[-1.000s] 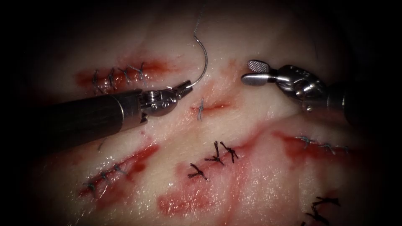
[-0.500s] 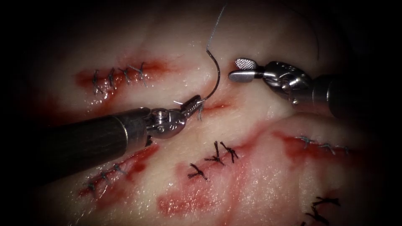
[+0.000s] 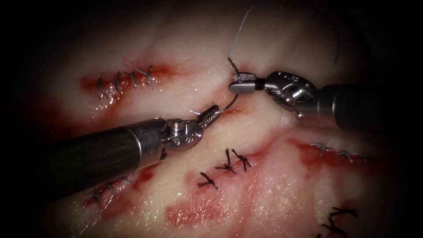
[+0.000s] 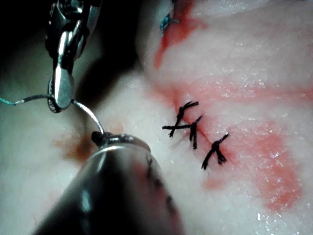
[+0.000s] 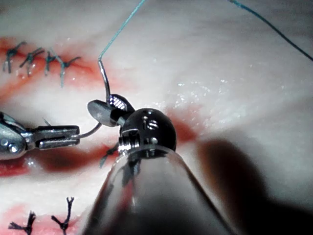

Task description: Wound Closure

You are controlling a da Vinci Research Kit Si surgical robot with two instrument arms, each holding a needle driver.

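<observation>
My left tool [image 3: 210, 114] comes in from the lower left, its jaws shut on the curved needle [image 3: 229, 104] close to its point. The needle arcs up and right, clear of the tissue [image 3: 282, 185]. Around mid-curve my right tool [image 3: 236, 82] has its partly open jaws around it, just above the short central cut [image 3: 235, 110]. Pale thread [image 3: 240, 28] runs upward from the needle's rear end. In the left wrist view the needle [image 4: 88, 112] spans from my left tool [image 4: 100, 138] to the right tool [image 4: 61, 93]. In the right wrist view the right tool [image 5: 105, 110] has its jaws around the needle [image 5: 104, 81], not yet shut, with the left tool [image 5: 54, 136] beside it.
Stitched cuts lie all round: grey-blue stitches at upper left [image 3: 125, 79], lower left [image 3: 110, 183] and right [image 3: 339, 152]. Black knots sit below the centre [image 3: 229, 165] and at lower right [image 3: 339, 218]. Red fluid [image 3: 194, 213] stains the tissue.
The left tool carried the needle right and down toward the central cut. The right tool moved left, and its open jaws came around the needle's mid-curve.
</observation>
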